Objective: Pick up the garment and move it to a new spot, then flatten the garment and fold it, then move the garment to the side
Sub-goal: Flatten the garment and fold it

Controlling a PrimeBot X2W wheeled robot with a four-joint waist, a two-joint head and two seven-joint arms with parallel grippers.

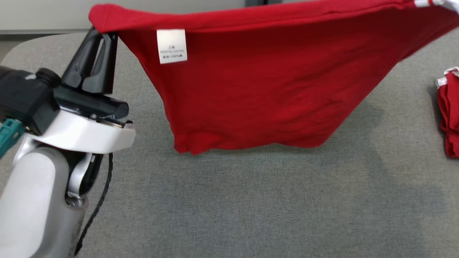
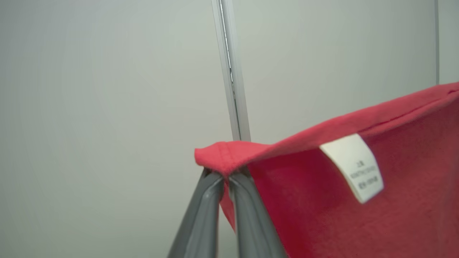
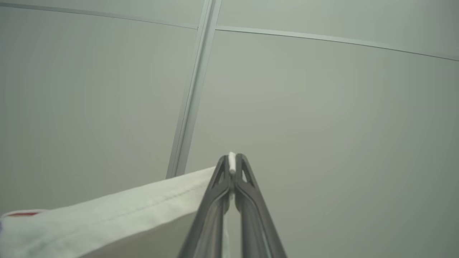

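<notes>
The garment (image 1: 258, 93) is red with a white care label (image 1: 172, 46) and hangs stretched in the air across the top of the head view; its lower fold hangs clear of the grey table (image 1: 229, 200). My left gripper (image 1: 104, 34) is shut on its left hem corner, which pokes out above the dark fingers (image 2: 247, 208) in the left wrist view, where the garment (image 2: 358, 215) hangs off to the right. My right gripper (image 3: 232, 159) is shut on a white trim edge (image 3: 143, 215) of the garment, pinched between its tips.
A second red piece of cloth (image 1: 450, 114) with white trim lies bunched at the table's right edge. A pale wall with a metal strip (image 2: 231, 71) stands behind. The left arm's white wrist (image 1: 82, 136) and black cable hang over the table's left side.
</notes>
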